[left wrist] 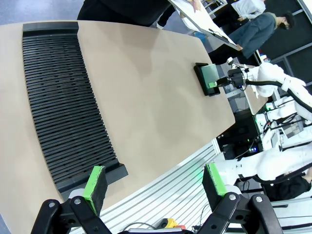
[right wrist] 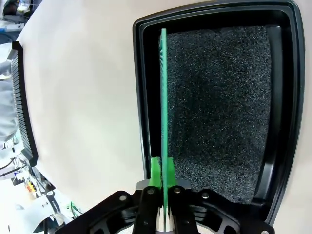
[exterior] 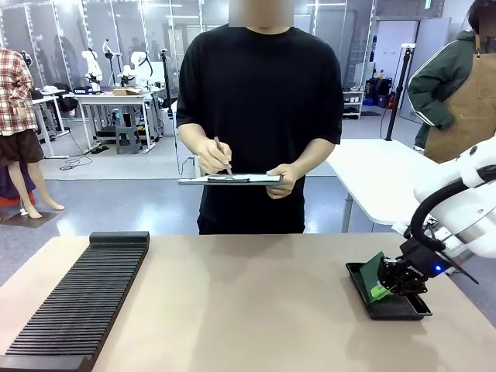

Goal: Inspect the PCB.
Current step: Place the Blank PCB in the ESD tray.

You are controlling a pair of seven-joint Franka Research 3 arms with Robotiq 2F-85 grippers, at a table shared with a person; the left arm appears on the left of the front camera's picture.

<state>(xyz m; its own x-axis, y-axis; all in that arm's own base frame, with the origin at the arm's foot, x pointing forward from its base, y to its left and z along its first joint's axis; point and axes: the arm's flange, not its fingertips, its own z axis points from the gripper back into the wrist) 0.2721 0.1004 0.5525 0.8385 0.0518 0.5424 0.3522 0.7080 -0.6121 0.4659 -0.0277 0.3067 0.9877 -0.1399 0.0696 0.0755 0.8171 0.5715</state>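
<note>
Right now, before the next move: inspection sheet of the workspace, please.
Surface: beige table, bare in the middle.
Job's things: PCB on edge over the foam-lined black tray at the robot's right, tilted in the front view.
Clutter: long black slotted rack at the robot's left.
Pincers: right pincer has its green pads at both faces of the PCB's near end; whether they press it, cannot tell. Left pincer open, empty, above the rack's end.
Cables: black cable looping off the right arm's wrist.
Surroundings: person across the table writing on a clipboard; second white table behind.
</note>
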